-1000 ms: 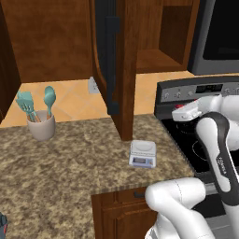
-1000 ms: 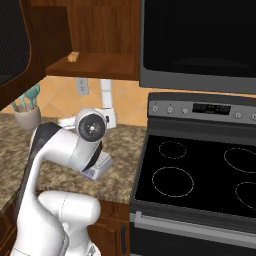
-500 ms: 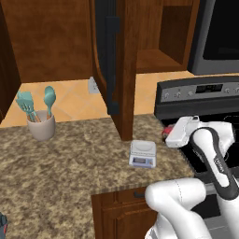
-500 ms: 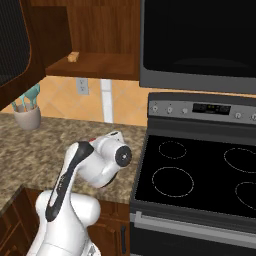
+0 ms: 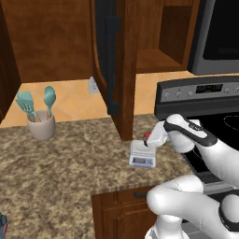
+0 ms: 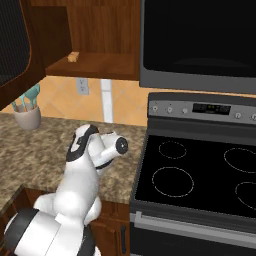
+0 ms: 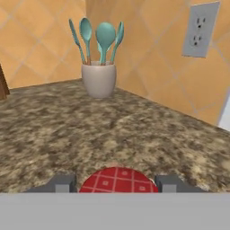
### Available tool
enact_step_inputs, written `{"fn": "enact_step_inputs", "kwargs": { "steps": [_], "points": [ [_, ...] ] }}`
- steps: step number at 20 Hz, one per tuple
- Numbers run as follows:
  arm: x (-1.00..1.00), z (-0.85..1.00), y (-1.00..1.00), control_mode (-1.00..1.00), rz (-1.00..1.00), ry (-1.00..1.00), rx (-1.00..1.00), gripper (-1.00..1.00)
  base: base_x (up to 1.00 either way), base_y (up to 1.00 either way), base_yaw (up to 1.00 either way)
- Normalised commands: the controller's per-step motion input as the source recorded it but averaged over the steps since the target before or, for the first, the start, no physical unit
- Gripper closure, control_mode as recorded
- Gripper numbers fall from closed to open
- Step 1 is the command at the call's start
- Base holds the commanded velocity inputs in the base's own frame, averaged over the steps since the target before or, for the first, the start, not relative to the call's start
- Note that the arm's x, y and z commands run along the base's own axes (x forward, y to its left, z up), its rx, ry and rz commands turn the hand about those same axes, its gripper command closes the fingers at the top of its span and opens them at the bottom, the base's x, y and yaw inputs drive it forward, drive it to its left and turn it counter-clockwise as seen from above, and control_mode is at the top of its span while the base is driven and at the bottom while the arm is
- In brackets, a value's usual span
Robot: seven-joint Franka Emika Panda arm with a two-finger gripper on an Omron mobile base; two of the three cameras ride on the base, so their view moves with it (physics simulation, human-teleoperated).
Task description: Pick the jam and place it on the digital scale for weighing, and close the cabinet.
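Gripper [image 5: 148, 138] holds the jam [image 7: 118, 181] pinched between its fingertips, hovering just above the digital scale [image 5: 143, 154] on the tabletop [image 5: 70, 163]. Best to lower straight, centre it on the platform, then release gently. Cabinet [image 5: 114, 60] door stands open.

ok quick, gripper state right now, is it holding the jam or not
Gripper: shut on the jam, with a finger on either side of the red jar, held just above the digital scale.
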Motion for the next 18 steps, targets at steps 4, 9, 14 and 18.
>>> {"fn": "enact_step_inputs", "kwargs": {
  "steps": [4, 9, 14, 18],
  "points": [
    [0.42, -0.40, 0.25, -1.00, 0.09, 0.11, -0.06, 1.00, 0.00, 0.00, 0.00],
    [0.09, -0.47, 0.00, -1.00, 0.14, -0.01, -0.01, 1.00, 0.00, 0.00, 0.00],
    [0.27, -0.36, 0.00, -1.00, 0.09, -0.09, 0.00, 1.00, 0.00, 0.00, 0.00],
    [0.04, -0.35, 0.00, -1.00, 0.04, -0.09, 0.00, 1.00, 0.00, 0.00, 0.00]
  ]
}}
